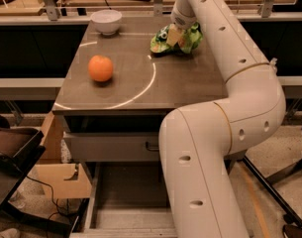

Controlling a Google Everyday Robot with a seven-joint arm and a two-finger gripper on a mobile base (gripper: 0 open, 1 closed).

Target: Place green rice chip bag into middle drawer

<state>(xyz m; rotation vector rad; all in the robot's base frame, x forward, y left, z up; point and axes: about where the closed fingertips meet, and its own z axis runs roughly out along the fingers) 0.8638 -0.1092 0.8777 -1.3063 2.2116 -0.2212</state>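
At upper right, the green rice chip bag (pixel 189 37) is gripped on the worktop (pixel 140 86) by the fingers (pixel 173 35) of the gripper (pixel 176 37); lifting toward the middle drawer (pixel 130 190) is judged next.

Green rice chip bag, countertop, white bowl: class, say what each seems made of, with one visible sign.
Green rice chip bag: probably glossy plastic film; crinkled, catching light. Countertop: smooth metal or laminate; curved bright reflection. White bowl: ceramic or plastic, unclear; smooth, plain. The gripper sits at the bag.
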